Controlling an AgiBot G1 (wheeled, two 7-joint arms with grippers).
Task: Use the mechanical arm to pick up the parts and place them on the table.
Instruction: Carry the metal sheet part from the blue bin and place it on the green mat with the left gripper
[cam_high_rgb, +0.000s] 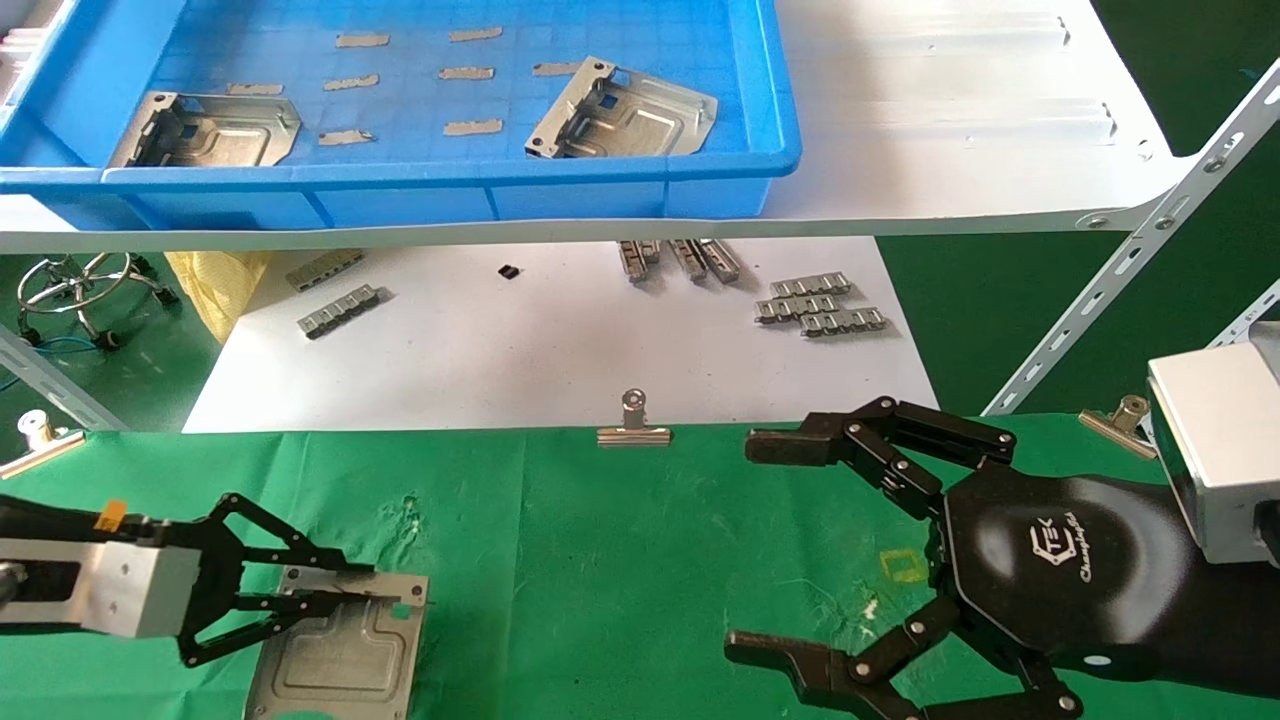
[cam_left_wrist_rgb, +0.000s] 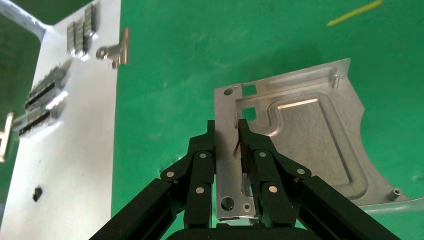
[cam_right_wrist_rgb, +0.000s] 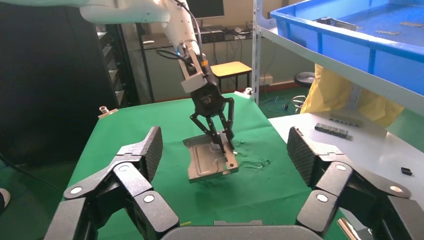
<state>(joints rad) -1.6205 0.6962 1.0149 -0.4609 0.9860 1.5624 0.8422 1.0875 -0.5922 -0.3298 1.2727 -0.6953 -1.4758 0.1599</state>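
Head view: three parts (cam_high_rgb: 340, 650); left claw (cam_high_rgb: 385, 590) pinching one; two in bin (cam_high_rgb: 770, 120); right claw (cam_high_rgb: 745, 545) wide.

Left gripper (cam_high_rgb: 385, 590) fingers pinching part (cam_high_rgb: 340, 650) edge above table (cam_high_rgb: 620, 560).

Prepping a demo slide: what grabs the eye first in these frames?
The left gripper pinching the edge of a silvery plate, low over the green table at its near left; the right wrist view shows the plate tilted. Next, the big right gripper spread wide open and empty over the table's right side. Behind, a blue bin on the white shelf holds two more plates.
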